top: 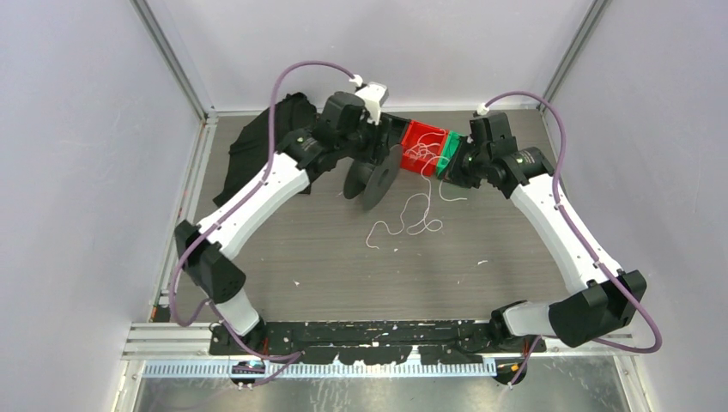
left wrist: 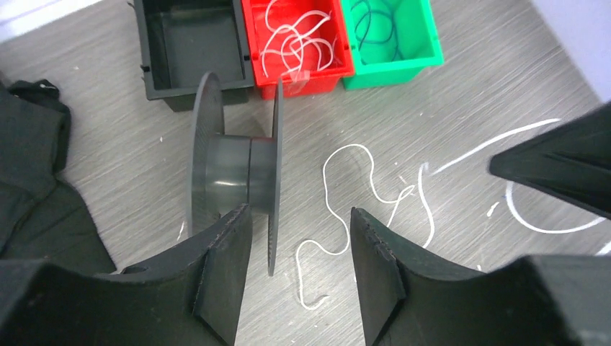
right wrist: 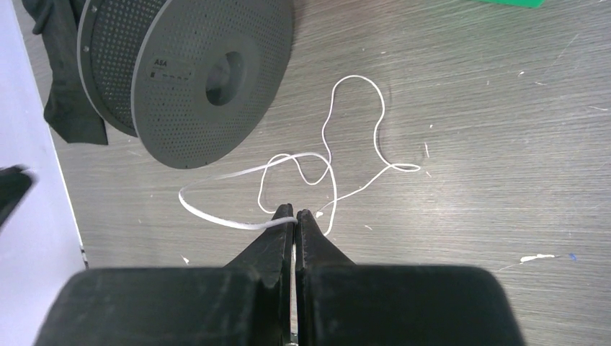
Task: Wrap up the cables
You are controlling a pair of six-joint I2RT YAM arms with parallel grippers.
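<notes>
A white cable (top: 410, 219) lies in curly loops on the table, also seen in the left wrist view (left wrist: 360, 191) and the right wrist view (right wrist: 353, 130). My right gripper (right wrist: 295, 214) is shut on one end of this cable, well above the table; in the top view the right gripper (top: 448, 170) is beside the green bin. My left gripper (left wrist: 299, 216) is open and empty, hovering at the grey spool (left wrist: 234, 169), with the spool's right flange showing between its fingers. The spool (top: 373, 178) stands on edge. More white cables (left wrist: 295, 43) lie in the red bin (left wrist: 252, 43).
Three small bins stand in a row at the back: black (left wrist: 191, 79), red (top: 419, 136), and green (left wrist: 421, 43) holding dark wires. A black cloth (top: 257, 146) lies at the back left. The right gripper's fingers (left wrist: 562, 169) show at the right of the left wrist view.
</notes>
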